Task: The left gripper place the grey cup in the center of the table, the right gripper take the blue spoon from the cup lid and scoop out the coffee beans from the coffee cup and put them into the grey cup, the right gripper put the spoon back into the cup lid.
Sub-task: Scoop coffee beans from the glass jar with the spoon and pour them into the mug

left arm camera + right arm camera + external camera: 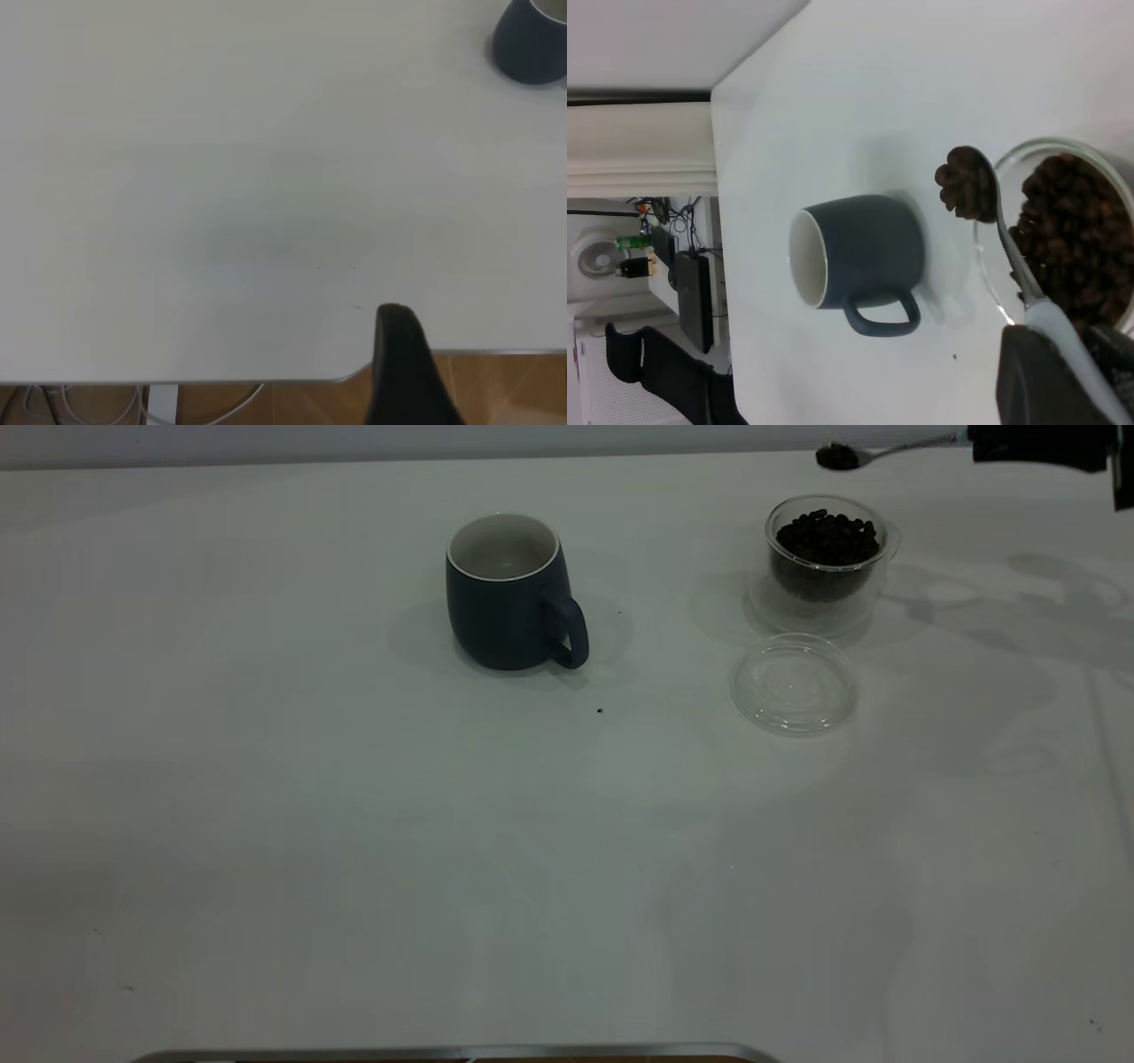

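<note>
The grey cup (514,593) stands upright and empty near the table's (266,824) middle, handle toward the front right. It also shows in the right wrist view (859,257) and the left wrist view (532,40). The coffee cup (828,549), full of coffee beans (1076,230), stands at the back right. The cup lid (795,684) lies empty in front of it. My right gripper (1063,354), at the exterior view's top right (1036,443), is shut on the blue spoon (1010,257). The spoon's bowl (837,458) holds a heap of beans above and behind the coffee cup. My left gripper (403,354) is parked at the table's front edge.
A small dark speck (600,710) lies on the table in front of the grey cup. A metal strip (443,1052) marks the table's front edge. Beyond the table's far side the right wrist view shows cables and equipment (664,266).
</note>
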Action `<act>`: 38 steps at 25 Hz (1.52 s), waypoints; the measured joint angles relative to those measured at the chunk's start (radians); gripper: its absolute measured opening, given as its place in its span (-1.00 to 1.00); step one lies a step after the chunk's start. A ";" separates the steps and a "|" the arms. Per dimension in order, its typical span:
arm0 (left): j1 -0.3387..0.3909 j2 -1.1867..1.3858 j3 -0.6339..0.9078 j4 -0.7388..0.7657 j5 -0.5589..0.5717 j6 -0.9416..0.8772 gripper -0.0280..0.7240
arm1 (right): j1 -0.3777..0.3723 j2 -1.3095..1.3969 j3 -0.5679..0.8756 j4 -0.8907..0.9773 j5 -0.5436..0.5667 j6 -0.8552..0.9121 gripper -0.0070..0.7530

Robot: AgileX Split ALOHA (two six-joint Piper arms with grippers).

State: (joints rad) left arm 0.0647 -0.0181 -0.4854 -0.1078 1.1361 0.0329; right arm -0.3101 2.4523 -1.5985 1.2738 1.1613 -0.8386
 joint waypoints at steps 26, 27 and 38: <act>0.000 0.000 0.000 0.000 0.000 -0.001 0.40 | 0.350 -0.004 0.000 0.110 0.001 0.012 -0.72; 0.000 0.000 0.000 0.000 0.000 -0.001 0.40 | 0.360 -0.004 0.000 0.113 0.001 0.008 -0.72; 0.000 0.000 0.000 0.000 0.000 -0.001 0.40 | 0.480 -0.004 0.000 0.140 -0.061 -0.001 -0.72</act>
State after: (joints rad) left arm 0.0647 -0.0181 -0.4854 -0.1078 1.1361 0.0320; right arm 0.1696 2.4480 -1.5985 1.4138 1.0999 -0.8396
